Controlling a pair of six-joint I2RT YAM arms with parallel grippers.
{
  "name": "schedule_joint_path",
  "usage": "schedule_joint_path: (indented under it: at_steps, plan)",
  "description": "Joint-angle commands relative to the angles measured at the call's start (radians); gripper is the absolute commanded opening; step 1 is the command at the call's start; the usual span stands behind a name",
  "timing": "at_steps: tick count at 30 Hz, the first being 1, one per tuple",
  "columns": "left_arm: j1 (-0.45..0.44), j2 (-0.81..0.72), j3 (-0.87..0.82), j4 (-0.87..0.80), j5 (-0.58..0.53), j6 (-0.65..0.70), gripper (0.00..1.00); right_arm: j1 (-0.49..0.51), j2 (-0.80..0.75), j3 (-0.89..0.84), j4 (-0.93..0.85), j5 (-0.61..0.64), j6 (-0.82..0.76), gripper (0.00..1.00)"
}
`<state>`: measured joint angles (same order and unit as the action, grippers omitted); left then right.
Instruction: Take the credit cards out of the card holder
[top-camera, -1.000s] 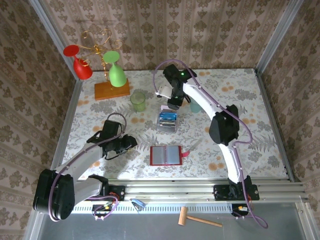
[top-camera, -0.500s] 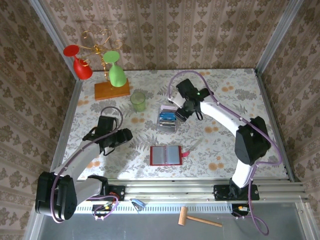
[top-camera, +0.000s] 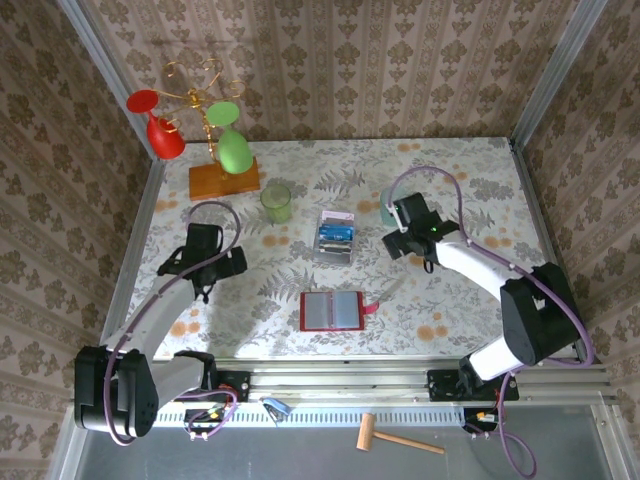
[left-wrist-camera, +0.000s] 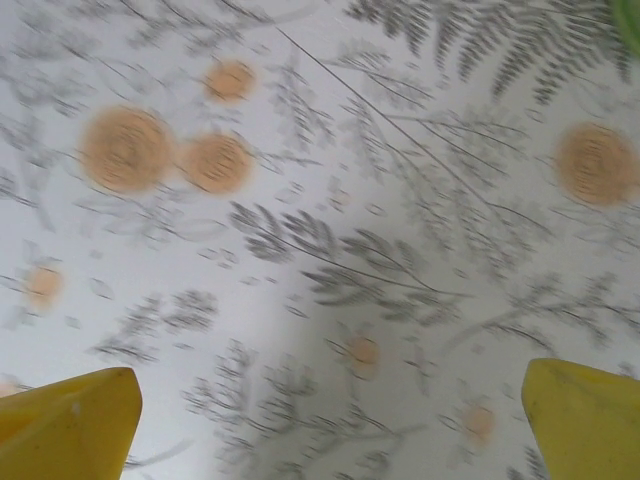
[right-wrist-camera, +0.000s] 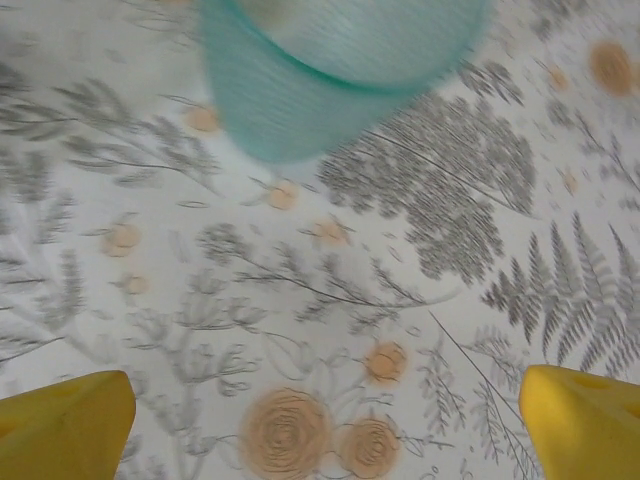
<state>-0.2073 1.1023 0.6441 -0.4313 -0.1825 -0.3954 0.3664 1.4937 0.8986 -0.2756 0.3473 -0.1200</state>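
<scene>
From above, my right claw has withdrawn from the credit cards, stacked in the clear box just behind the open card holder, to the teal cup behind-right of the holder. My left claw has gone well left of it, and the pockets look empty, so I judge the task nearly done. In my left wrist view the fingers are wide apart, holding nothing, over free tablecloth. In my right wrist view it is the same, only the cup is close ahead.

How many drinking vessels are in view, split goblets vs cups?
Goblets: 2 (red goblet, green goblet)
Cups: 2 (green cup, teal cup)
Total: 4
</scene>
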Motion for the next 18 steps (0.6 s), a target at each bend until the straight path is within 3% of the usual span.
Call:
schedule_joint_path:
  at_steps: [1,5,10,12,18]
  plan:
    - [0.011,-0.004,0.000,0.066,-0.214,0.120,0.98,-0.060,-0.065,-0.100,0.229,0.058,0.098,1.00]
    - [0.079,-0.014,-0.049,0.223,-0.199,0.201,1.00,-0.140,-0.095,-0.248,0.472,0.041,0.135,1.00]
    - [0.115,-0.030,-0.291,0.758,-0.126,0.355,1.00,-0.206,-0.095,-0.377,0.755,0.016,0.145,1.00]
    - [0.141,-0.011,-0.363,0.941,-0.075,0.383,1.00,-0.220,-0.092,-0.424,0.887,0.002,0.132,1.00]
    - [0.222,0.128,-0.396,1.241,0.120,0.364,1.00,-0.306,0.006,-0.495,1.118,-0.137,0.160,1.00]
